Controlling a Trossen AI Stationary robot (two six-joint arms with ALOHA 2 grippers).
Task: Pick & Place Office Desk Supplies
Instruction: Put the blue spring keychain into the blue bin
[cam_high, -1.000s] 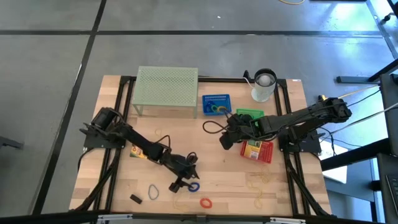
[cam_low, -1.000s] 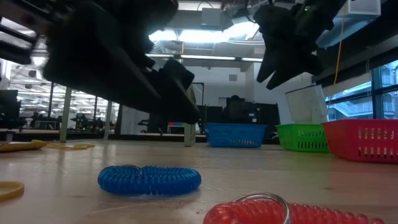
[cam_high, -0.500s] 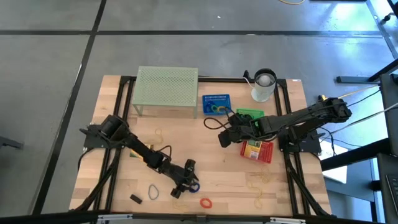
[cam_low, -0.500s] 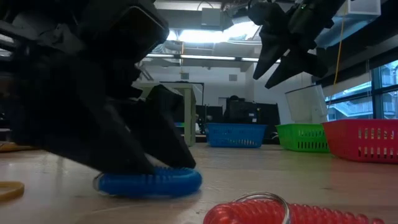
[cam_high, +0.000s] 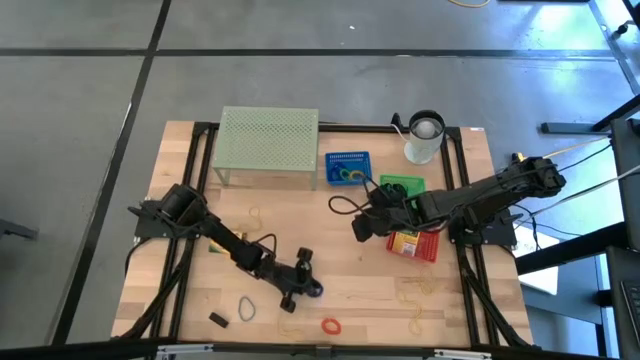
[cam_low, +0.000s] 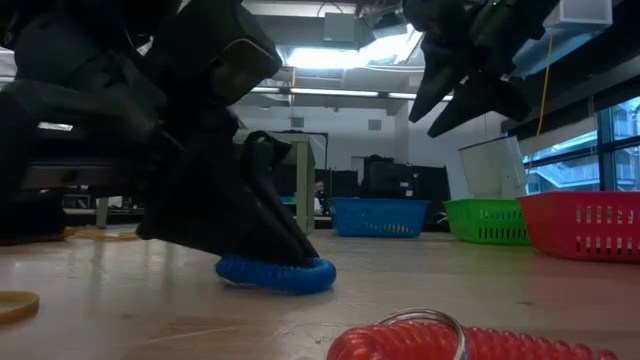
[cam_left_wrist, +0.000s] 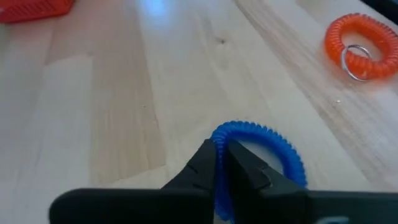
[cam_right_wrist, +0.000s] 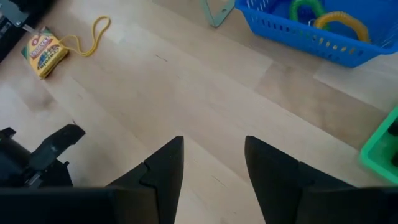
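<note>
A blue coil loop (cam_left_wrist: 273, 140) lies flat on the wooden table near its front edge, also seen as the blue coil loop (cam_low: 280, 275) in the low view. My left gripper (cam_left_wrist: 222, 160) is shut on it, reaching in from the table's left, low over the wood (cam_high: 308, 288). A red coil loop (cam_left_wrist: 357, 43) with a metal ring lies nearer the front edge. My right gripper (cam_right_wrist: 212, 149) hangs open above the table's middle right (cam_high: 358, 228), with nothing between its fingers. My left gripper pinches one stretch of the blue coil's ring (cam_left_wrist: 221, 138) between its two fingers, one finger inside the loop and one outside. The fingers slant down from the table's left. The coil rests flat on the table.
A pale green mesh stand (cam_high: 268, 140), a blue basket (cam_high: 347, 167), a green basket (cam_high: 402, 185), a red basket (cam_high: 415, 243) and a white cup (cam_high: 424, 138) stand toward the back and right. A yellow card box (cam_right_wrist: 45, 53), a black clip (cam_high: 218, 320) and loose bands lie around.
My left gripper has sunk toward the table and the blue coil, stood open astride its ring, then shut on it. The coil has slid a little toward the table's right and turned under the closing fingers.
</note>
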